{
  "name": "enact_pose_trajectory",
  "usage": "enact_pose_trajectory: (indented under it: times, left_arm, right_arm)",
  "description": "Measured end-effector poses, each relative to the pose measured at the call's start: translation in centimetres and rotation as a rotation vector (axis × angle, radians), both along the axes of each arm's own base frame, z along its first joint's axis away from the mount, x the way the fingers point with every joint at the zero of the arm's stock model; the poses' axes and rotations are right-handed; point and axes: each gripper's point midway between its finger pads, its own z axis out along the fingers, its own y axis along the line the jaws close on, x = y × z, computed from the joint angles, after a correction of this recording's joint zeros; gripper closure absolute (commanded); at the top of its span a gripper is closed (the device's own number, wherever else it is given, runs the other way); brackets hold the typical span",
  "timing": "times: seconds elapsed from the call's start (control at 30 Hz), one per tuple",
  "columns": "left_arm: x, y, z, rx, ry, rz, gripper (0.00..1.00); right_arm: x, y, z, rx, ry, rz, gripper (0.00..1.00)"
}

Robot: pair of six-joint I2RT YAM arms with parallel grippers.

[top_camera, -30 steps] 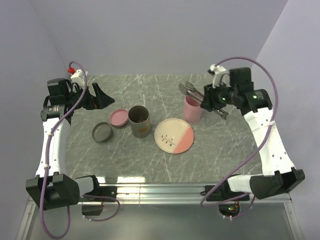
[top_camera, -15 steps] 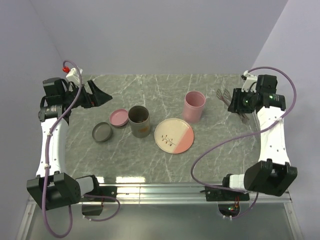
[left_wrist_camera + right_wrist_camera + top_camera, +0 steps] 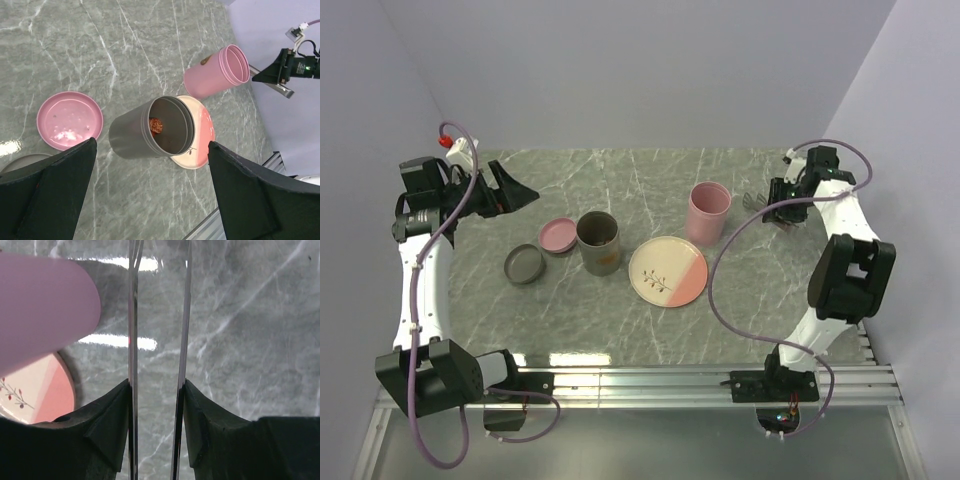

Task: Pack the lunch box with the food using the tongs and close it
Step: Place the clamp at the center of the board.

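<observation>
R tool [image 3: 156,386] pinches tongs [image 3: 133,315], tips cut off at frame top.

Tongs held up, lunch box standing open.
I saw the tongs [image 3: 133,350] as two slim silver arms running almost parallel, pinched from both sides between the fingers of the right gripper [image 3: 156,390], their tips pointing away from the wrist. The lunch box [image 3: 135,137], a round grey canister, stood upright and uncovered, with one brown piece of food [image 3: 156,125] lying inside it.
</observation>
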Motion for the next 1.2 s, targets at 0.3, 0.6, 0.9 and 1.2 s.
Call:
enact_pose_trajectory:
  times: [0.3, 0.6, 0.9, 1.2]
  left_arm:
    - [0.0, 0.4, 0.0, 0.0, -0.003, 0.005, 0.01]
    - [0.1, 0.7, -0.5, -0.002, 0.015, 0.008, 0.01]
    - [0.1, 0.7, -0.7, -0.008, 0.023, 0.006, 0.01]
    - [0.1, 0.8, -0.7, 0.0, 0.018, 0.001, 0.01]
  right_arm:
    - [3.2, 2.1, -0.8, -0.042, -0.039, 0.053, 0.46]
    - [3.4, 2.1, -3.6, -0.095, 0.011, 0.072, 0.42]
    - [2.2, 1.8, -5.7, -0.117, 0.068, 0.107, 0.38]
    - [0.5, 1.6, -8.5, -0.13, 0.156, 0.13, 0.34]
